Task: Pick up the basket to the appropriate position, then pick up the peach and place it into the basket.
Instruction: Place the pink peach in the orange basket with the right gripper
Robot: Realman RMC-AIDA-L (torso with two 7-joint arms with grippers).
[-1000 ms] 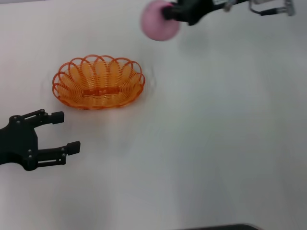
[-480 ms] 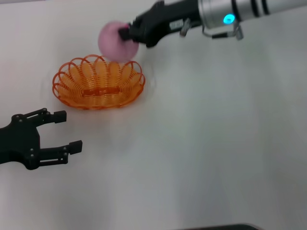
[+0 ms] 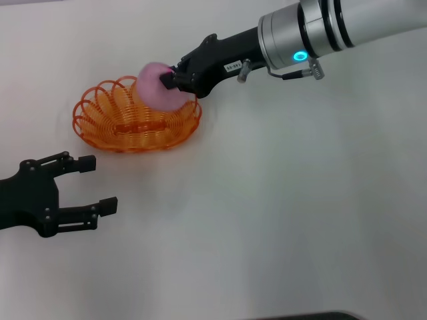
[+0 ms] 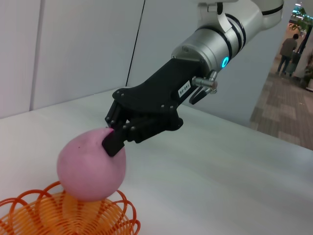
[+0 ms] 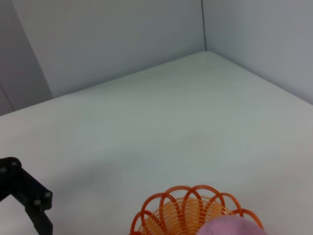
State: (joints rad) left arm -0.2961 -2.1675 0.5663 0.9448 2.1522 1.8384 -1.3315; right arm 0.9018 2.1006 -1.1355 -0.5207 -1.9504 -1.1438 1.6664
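Note:
The orange wire-loop basket [image 3: 110, 123] sits on the white table at the far left. My right gripper [image 3: 168, 83] is shut on the pale pink peach [image 3: 155, 88] and holds it over the basket's right half, just above its rim. The left wrist view shows the peach [image 4: 90, 166] hanging above the basket [image 4: 58, 218]. The right wrist view shows the basket [image 5: 181, 210] and the top of the peach [image 5: 230, 228]. My left gripper [image 3: 92, 181] is open and empty on the near left, in front of the basket.
The white table [image 3: 280, 213] stretches to the right and front of the basket. My right arm [image 3: 313, 37] reaches in from the far right. Walls stand behind the table in the wrist views.
My right gripper has carried the peach left and down, from the far middle of the table to just above the basket. The left gripper has barely moved.

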